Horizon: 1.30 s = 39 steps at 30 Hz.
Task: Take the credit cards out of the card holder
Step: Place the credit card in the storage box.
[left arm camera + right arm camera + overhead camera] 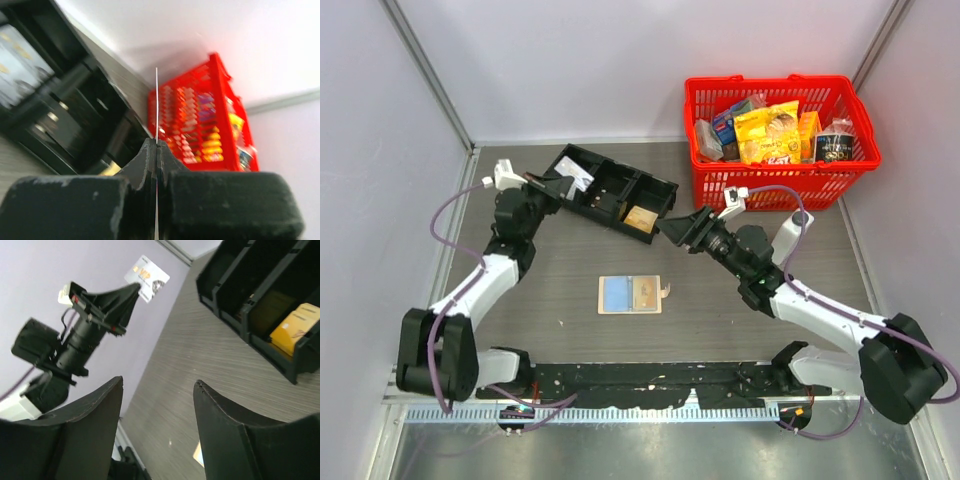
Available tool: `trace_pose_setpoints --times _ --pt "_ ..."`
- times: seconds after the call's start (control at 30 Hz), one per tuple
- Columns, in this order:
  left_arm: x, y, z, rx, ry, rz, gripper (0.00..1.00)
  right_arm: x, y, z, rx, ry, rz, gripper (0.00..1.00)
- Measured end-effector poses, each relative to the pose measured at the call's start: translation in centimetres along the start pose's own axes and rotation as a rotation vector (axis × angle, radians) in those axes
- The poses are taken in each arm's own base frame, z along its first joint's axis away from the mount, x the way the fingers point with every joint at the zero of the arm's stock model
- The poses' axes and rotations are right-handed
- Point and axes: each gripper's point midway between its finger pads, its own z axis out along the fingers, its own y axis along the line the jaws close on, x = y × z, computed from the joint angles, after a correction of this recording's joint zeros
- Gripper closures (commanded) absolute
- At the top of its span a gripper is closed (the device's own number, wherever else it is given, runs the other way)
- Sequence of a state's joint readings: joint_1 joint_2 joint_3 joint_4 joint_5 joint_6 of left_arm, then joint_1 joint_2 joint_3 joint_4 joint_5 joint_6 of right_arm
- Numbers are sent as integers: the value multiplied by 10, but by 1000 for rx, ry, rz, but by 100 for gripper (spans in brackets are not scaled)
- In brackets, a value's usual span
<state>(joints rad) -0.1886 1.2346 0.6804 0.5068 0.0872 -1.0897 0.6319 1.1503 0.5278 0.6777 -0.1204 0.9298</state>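
Right wrist view: left claw pinches thin pale grey plastic card, "VIP" readable, above end of black three-compartment tray. Right claw spread wide, empty. Open tan leather-like wallet flat mid-counter, likely more inside. Step: dropping card off; next, let go, reach for wallet.

Bright, even overhead light; left wrist view softly blurred.
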Motion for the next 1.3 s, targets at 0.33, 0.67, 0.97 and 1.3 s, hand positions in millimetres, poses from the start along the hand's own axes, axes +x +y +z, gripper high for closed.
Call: trace_pose_setpoints --times 0.33,0.67,0.97,1.3 --pt "-40 88 93 -262 -61 27 100 -2 -25 -20 133 44 -177 34" --pt "-22 173 134 -492 -33 9 100 1 -53 -28 229 84 -226 34" --pt "-9 197 138 -577 -3 -36 89 -1 -58 -29 247 86 -229 34" --pt "-9 199 116 -669 14 -46 50 -3 -61 -32 284 105 -243 34"
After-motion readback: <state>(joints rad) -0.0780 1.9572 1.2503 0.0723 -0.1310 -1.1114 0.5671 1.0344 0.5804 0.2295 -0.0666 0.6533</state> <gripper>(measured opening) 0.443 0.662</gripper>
